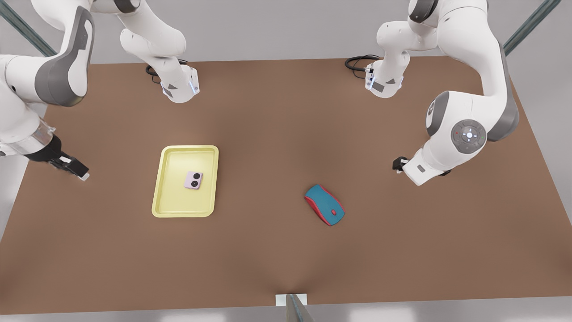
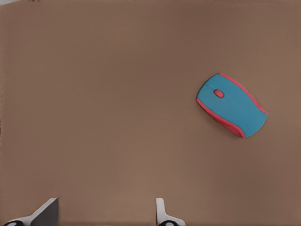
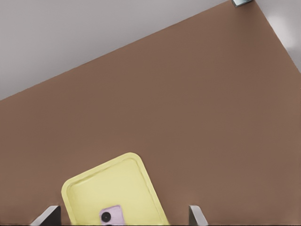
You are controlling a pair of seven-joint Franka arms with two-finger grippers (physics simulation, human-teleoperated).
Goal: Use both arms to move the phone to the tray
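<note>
The pale pink phone (image 1: 193, 180) lies flat inside the pale yellow tray (image 1: 176, 201), lenses up, a little off the tray's middle. My right gripper (image 1: 79, 172) hangs open at the front view's left, well apart from the tray. In the right wrist view its open gripper (image 3: 122, 219) frames the tray (image 3: 108, 181) and the phone (image 3: 112, 216). My left gripper (image 1: 399, 164) is at the front view's right, off to the side of the mouse. The left wrist view shows that gripper (image 2: 106, 215) open with nothing between its fingertips (image 2: 47, 211).
A teal-and-red computer mouse (image 1: 325, 204) (image 2: 231, 104) lies on the brown table (image 1: 268, 134), between the tray and the left arm. Black cables (image 1: 357, 62) sit by both arm bases at the far edge. A small bracket (image 1: 291, 300) stands at the near edge.
</note>
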